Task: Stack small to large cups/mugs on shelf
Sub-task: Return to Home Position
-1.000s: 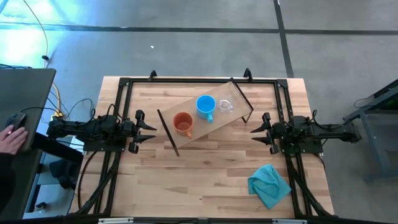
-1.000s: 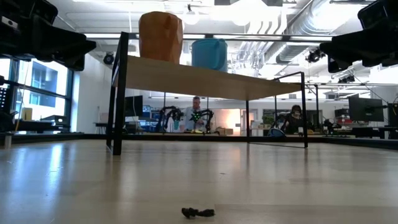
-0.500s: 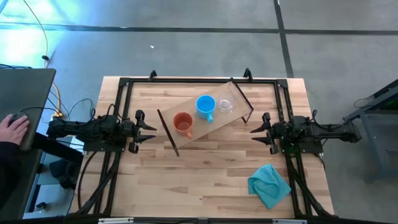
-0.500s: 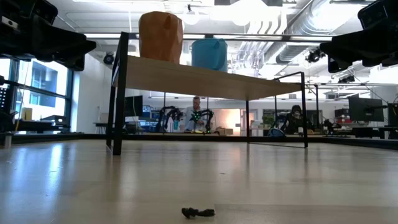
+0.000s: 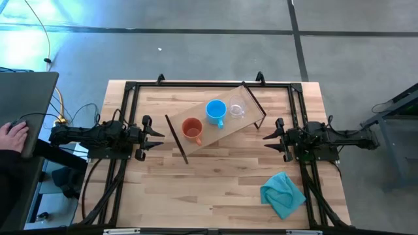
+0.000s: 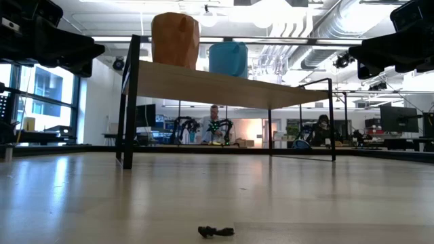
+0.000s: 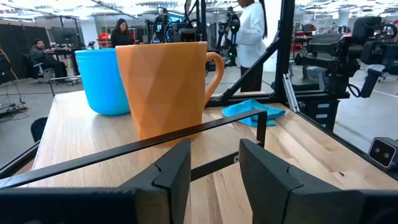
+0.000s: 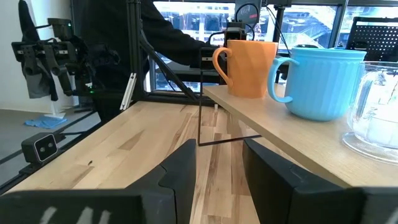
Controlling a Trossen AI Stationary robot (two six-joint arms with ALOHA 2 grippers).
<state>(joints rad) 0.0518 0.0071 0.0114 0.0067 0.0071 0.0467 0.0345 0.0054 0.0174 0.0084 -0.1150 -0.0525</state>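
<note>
Counted in all are 1 clear cup (image 5: 236, 109), 1 blue mug (image 5: 215, 111), 1 orange mug (image 5: 191, 129) (3 tot.), 1 shelf (image 5: 210, 136), 1 teal cloth (image 5: 283, 194), 1 table (image 5: 228, 176) & 2 grippers: left gripper (image 5: 160, 138), right gripper (image 5: 268, 140).

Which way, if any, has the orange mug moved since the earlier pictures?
No. The orange mug sits in the same place on the shelf, next to its black end frame, as before.

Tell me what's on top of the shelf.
Three vessels stand in a row on the shelf: orange mug, blue mug, clear cup. From table height the clear cup cannot be made out. The left gripper and right gripper wait open, off the shelf's ends.
</note>
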